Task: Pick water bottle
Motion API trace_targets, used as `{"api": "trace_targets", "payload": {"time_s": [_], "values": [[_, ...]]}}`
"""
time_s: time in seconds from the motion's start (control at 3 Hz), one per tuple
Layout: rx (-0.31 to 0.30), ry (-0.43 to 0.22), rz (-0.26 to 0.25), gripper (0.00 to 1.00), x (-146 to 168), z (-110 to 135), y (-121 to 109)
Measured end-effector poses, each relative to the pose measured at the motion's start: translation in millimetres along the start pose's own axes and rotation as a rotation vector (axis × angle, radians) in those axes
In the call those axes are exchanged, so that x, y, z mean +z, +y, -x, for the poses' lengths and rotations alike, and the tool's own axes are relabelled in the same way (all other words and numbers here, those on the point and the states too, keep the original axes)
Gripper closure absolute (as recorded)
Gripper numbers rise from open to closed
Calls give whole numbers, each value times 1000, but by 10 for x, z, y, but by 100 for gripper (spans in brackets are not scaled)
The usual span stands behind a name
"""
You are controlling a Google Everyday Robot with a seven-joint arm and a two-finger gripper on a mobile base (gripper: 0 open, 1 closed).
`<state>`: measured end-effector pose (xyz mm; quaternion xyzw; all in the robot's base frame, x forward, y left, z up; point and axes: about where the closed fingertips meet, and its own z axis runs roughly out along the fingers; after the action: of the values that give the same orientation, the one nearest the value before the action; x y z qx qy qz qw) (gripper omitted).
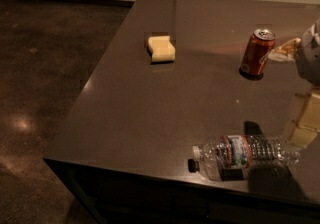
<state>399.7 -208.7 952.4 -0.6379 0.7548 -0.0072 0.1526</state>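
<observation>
The clear ribbed plastic water bottle [247,154] is laid flat, so the pale gripper [306,118] is held up beside it; it is fully open

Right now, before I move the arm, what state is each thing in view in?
water bottle: lying on its side near the front edge of the table, cap on, not grasped.
soda can: standing upright.
yellow sponge: lying flat, apart from the rest.
gripper: at the right edge, above the table, not touching the bottle.

Pincer [306,122] far rt, pointing down.
</observation>
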Motion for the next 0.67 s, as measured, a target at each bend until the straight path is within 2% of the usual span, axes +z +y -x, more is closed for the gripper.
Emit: {"api": "trace_targets", "payload": {"time_s": [0.33, 0.67], "values": [[-47, -7, 52, 0, 242, 18, 279], [-85, -6, 77, 0, 518, 53, 419]]}}
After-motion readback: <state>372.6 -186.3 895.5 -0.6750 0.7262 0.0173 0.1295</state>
